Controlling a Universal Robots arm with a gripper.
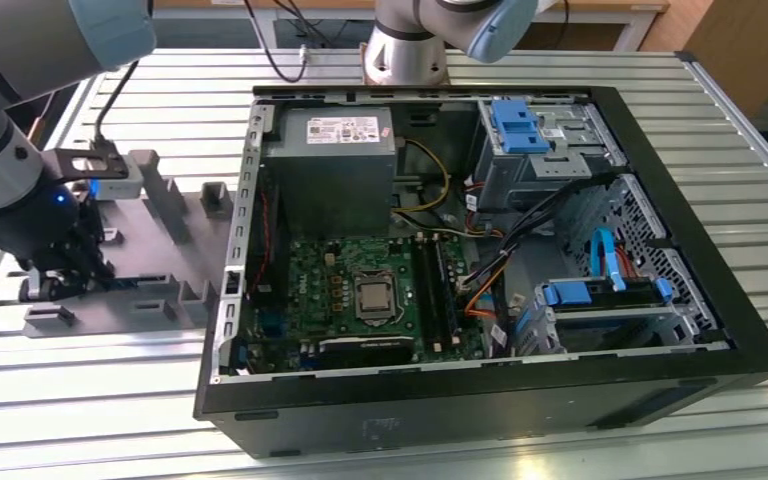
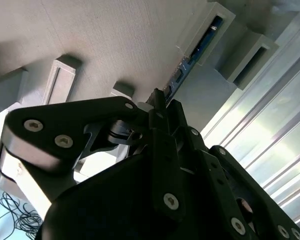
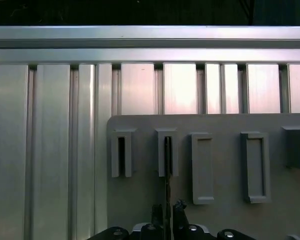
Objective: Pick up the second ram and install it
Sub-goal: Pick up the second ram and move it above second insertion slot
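The pincer (image 3: 167, 214) stood narrow, its fingers (image 2: 176, 117) clamped on either side of the second ram (image 3: 167, 170), which stood on edge between them and ran ahead into a slot of the grey tray (image 3: 220, 125). The computer case (image 1: 491, 250) lay well apart from the pincer.
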